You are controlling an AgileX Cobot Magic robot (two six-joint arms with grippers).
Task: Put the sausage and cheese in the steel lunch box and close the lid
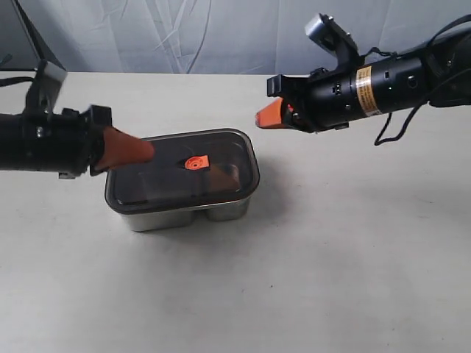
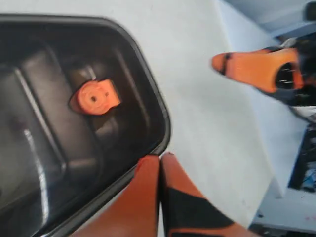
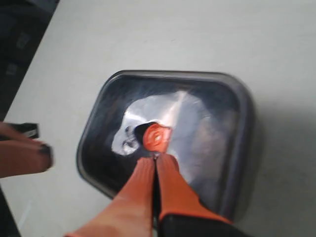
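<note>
Lid [image 1: 184,165] sits on steel lunch box [image 1: 184,215]; left gripper [image 1: 147,151] well above it, right gripper [image 1: 261,118] hovering clear, both pinched shut, empty; one-sided press may leave a corner unseated.

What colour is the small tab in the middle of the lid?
Orange. The tab on the dark lid shows best in the left wrist view.

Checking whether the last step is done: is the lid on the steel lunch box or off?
On. The lid sits flat over the steel lunch box, covering its whole top.
</note>
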